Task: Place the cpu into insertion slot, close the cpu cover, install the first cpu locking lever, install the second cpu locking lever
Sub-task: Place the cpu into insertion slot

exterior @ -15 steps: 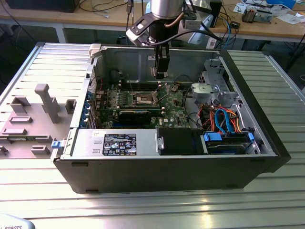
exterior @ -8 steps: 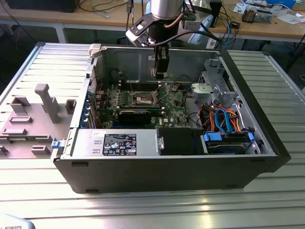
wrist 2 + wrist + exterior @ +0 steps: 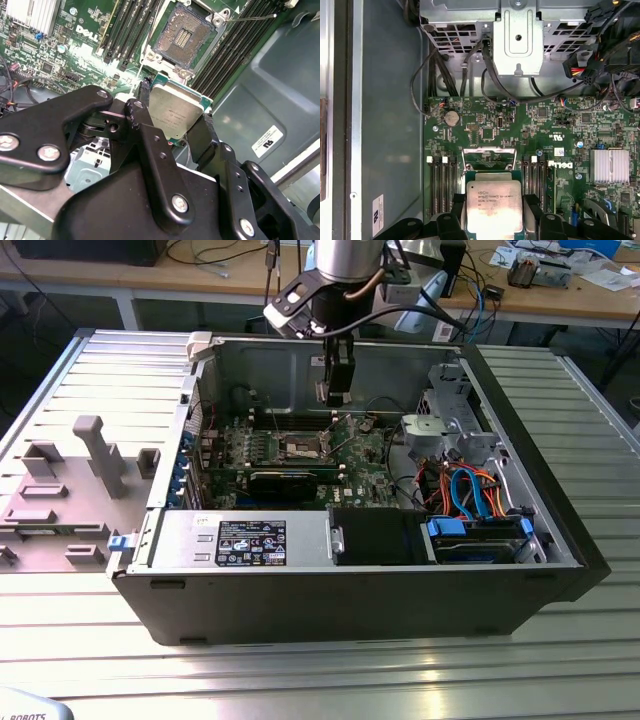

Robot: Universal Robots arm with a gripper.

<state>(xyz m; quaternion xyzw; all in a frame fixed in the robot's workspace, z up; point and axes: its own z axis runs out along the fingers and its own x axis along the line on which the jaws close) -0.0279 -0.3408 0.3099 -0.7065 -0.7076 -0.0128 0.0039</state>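
Ribbed metal table carries an open computer case, lying on its side with the green board facing up. Reaching down into it, the gripper hangs above the slot, not touching the board. In both wrist views its black fingers are clamped on opposite edges of the cpu, silvery top toward the cameras. The chip is held in the air just short of the slot, clear of it. The slot lies bare, its field of contacts exposed. In the first wrist view the cover shows as a silver frame lifted off the slot, just beyond the cpu. A thin lever juts out from the slot's corner. Long dark memory sockets run along both sides of the slot. Farther from the slot sit a finned heatsink, a grey drive cage, and blue and orange cables.
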